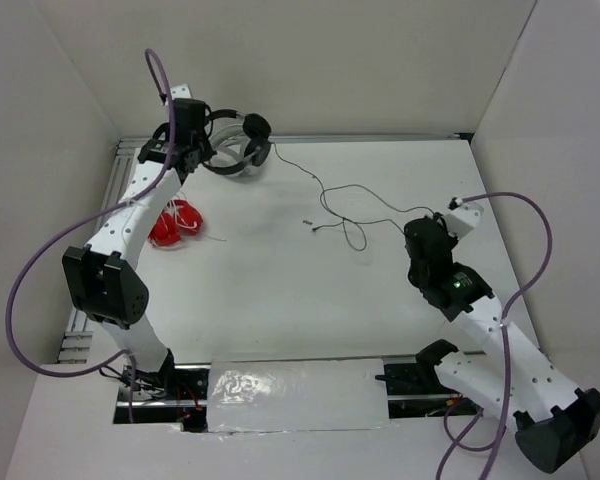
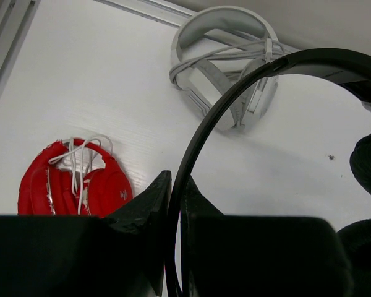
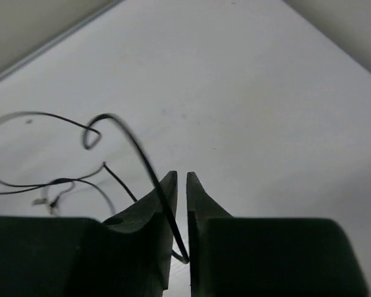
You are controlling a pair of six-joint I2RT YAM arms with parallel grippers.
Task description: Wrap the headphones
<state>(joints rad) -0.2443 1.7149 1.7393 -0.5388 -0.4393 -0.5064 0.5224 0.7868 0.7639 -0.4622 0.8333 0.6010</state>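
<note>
My left gripper (image 1: pixel 193 137) is at the back left, shut on the thin black headband (image 2: pixel 235 93) of the black headphones (image 1: pixel 257 127) and holding them above the table. In the left wrist view the band runs between my left gripper (image 2: pixel 176 185) jaws, with a black ear pad (image 2: pixel 368 162) at the right. The long thin black cable (image 1: pixel 325 192) trails across the table to my right gripper (image 1: pixel 427 228). In the right wrist view my right gripper (image 3: pixel 180 185) is slightly open and opening around the cable (image 3: pixel 136 148), which loops off to the left.
White/grey headphones (image 1: pixel 236 162) lie under the black pair near the back wall and show in the left wrist view (image 2: pixel 217 18). Red headphones (image 1: pixel 177 222) lie at the left, also in the left wrist view (image 2: pixel 46 185). The cable's plug end (image 1: pixel 310 227) lies mid-table. Walls enclose three sides.
</note>
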